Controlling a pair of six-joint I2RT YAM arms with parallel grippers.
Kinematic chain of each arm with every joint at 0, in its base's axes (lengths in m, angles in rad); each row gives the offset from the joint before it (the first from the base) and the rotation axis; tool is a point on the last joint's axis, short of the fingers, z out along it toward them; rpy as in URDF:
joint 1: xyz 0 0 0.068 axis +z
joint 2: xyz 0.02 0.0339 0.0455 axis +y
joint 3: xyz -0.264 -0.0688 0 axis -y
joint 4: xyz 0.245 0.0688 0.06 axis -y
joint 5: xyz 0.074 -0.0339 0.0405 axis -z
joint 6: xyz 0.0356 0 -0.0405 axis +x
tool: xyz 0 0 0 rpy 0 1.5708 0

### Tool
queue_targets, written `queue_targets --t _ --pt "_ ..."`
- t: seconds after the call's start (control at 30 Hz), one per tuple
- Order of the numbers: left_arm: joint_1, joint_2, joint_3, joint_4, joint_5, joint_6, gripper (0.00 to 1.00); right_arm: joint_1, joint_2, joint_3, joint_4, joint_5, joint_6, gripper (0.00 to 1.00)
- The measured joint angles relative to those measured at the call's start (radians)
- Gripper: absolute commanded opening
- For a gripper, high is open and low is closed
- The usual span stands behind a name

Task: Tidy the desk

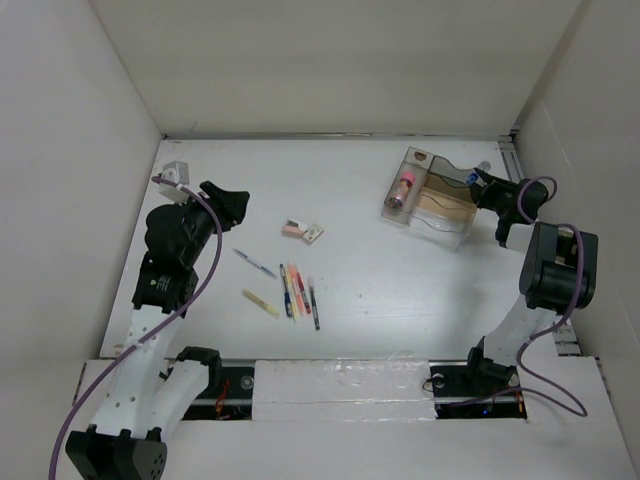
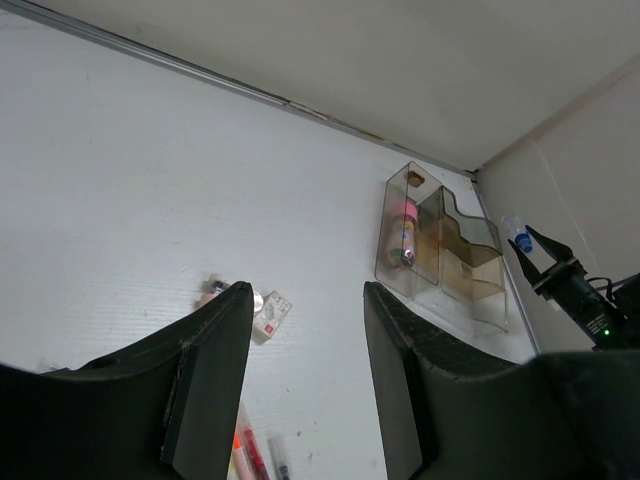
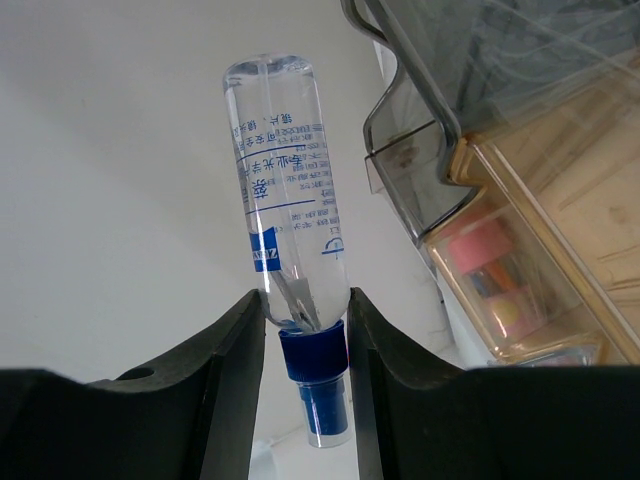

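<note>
Clamping clear bottle by its blue-capped neck, right gripper is hovering beside organizer tray, likely for stowing; left gripper is hanging released over tabletop.

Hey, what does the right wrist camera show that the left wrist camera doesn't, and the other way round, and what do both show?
Only the right wrist view: the blue print on the clear plastic bottle with a blue cap, readable up close. Only the left wrist view: the left gripper, open and empty, plus a small white box and coloured pens lying on the white desk. Both: the bottle clamped in the right gripper, and the clear plastic compartment organizer with a pink cylindrical item inside.
</note>
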Motion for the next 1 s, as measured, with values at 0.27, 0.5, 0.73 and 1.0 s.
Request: queue_targets --t 0.27,0.5,0.73,1.0 --pt "0.0 -0.011 0.0 0.003 0.0 0.0 0.44 0.024 0.0 0.001 0.014 -0.055 0.015 0.28" --pt "0.0 -0.018 0.0 0.004 0.0 -0.002 0.44 0.05 0.055 -0.004 0.111 -0.1 0.062 0.29" --pt "0.0 -0.024 0.0 0.005 0.0 -0.002 0.44 0.047 0.099 -0.018 0.121 -0.102 0.092 0.3" --pt "0.0 -0.024 0.0 0.006 0.0 -0.002 0.44 0.035 0.103 -0.018 0.121 -0.1 0.095 0.34"
